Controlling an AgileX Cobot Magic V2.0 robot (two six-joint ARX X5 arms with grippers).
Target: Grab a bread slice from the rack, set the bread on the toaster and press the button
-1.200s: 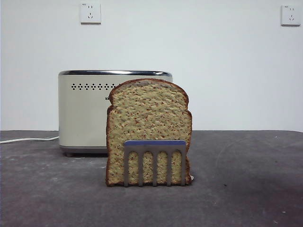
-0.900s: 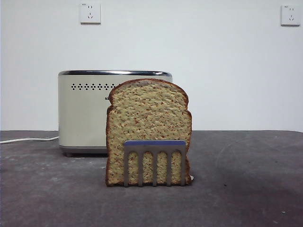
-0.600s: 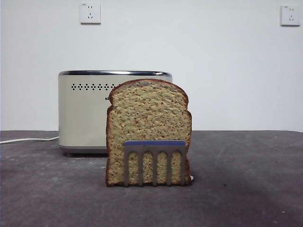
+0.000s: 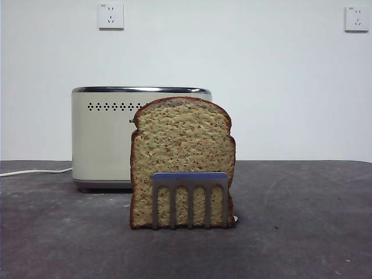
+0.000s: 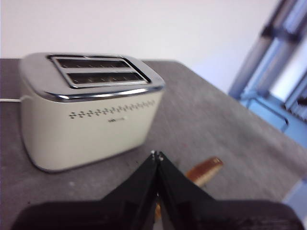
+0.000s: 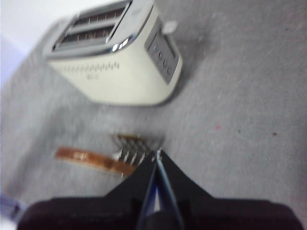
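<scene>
The slice of bread (image 4: 182,157) stands upright in the rack (image 4: 190,199), in front of the toaster (image 4: 102,136), partly hiding it. We see a speckled tan face and dark crust; a white cable (image 4: 35,171) trails from the toaster. Left gripper (image 5: 156,155) and right gripper (image 6: 157,154) are both pressed together, holding nothing.

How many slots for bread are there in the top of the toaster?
2. Both lie side by side along the top of the toaster, inside its chrome rim: one nearer the vent-hole side, one behind it. Both look empty.
</scene>
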